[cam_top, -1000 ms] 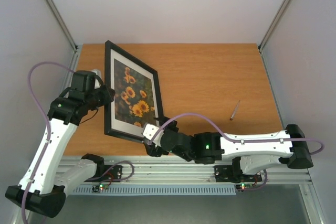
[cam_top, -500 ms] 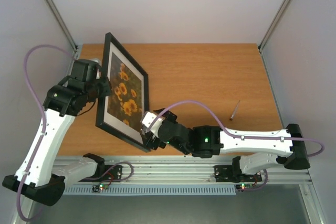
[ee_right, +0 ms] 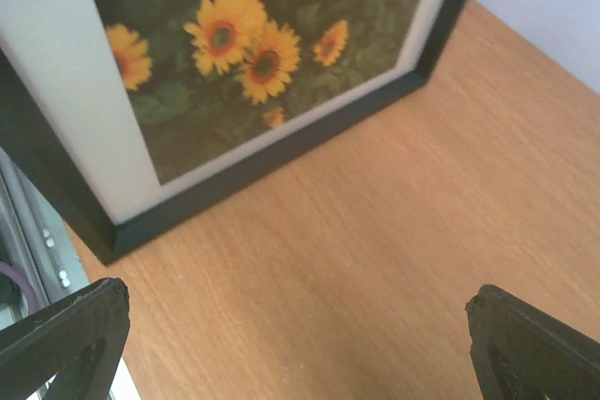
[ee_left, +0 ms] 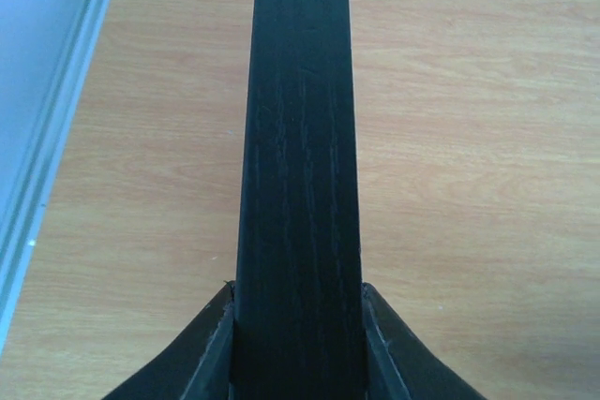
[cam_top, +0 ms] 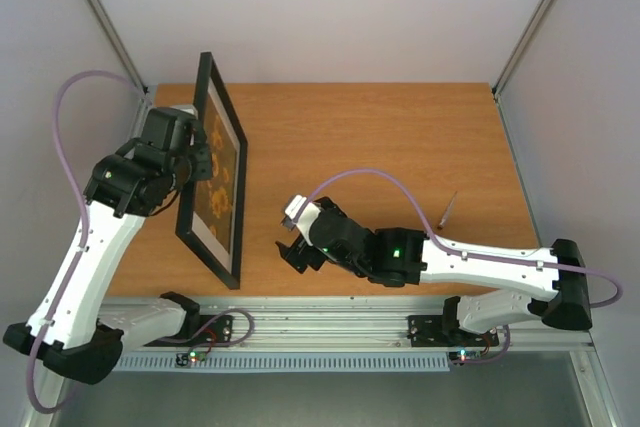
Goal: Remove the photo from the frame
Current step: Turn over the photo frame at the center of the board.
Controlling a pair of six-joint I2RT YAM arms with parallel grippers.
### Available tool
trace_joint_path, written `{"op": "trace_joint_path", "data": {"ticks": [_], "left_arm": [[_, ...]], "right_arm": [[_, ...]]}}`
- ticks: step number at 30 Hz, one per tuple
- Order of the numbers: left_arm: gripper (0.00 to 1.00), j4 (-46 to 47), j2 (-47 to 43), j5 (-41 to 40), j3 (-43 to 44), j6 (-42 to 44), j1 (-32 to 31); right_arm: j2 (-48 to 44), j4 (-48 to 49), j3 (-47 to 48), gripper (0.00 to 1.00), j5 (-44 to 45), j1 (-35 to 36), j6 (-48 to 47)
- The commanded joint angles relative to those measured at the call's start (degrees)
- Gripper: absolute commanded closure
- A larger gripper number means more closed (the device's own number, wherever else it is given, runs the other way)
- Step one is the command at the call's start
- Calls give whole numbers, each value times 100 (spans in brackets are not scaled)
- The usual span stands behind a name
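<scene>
Tipping the frame [cam_top: 212, 187] over is the step I judge to be in hand, so that its back comes up and the photo [cam_top: 220, 185] can be reached from behind. The frame stands almost on edge at the left of the worktop [cam_top: 400, 137], its lower long rail resting on the wood and its picture side facing right. My left fingers [cam_top: 196, 163] pinch the raised long rail; the left wrist view shows that black rail [ee_left: 300, 185] running straight out between them. The photo is inside the frame behind the white mat [ee_right: 66, 91], sunflowers plain in the right wrist view [ee_right: 253, 35]. My right fingers [cam_top: 295, 250] are spread wide and hold nothing, well above the wood just right of the frame's near corner and not touching it.

To do this well I would keep the lower rail planted as a hinge, carry the top rail over to the right in a slow arc, and not slacken the pinch until the face is nearly down (a dropped frame could crack its front). The right fingers should stand ready to stop the near corner skidding.

A second ago the frame leaned low with its face well open to the overhead camera, and my right fingers sat at that near corner. Now it is far steeper, and that corner has swung left, away from them.
</scene>
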Motion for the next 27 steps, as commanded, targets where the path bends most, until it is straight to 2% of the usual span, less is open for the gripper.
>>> {"op": "trace_joint_path", "data": {"ticks": [1,10,18,27], "left_arm": [[99,1435,-23,49,-101,-277,-387],[100,1455,349,-650,-158,-682,-964],[99,1684,177,-1215,-493,-1425,-1219],[99,1791,120,-1467,-530,-1893,-1290]], "right_arm": [[92,355,-3,1,-179,3,159],[230,772,-68,2,-386,101,396],[834,2114,87,2,498,959,-31],[1958,2932,890,2,1234,1455,-440]]}}
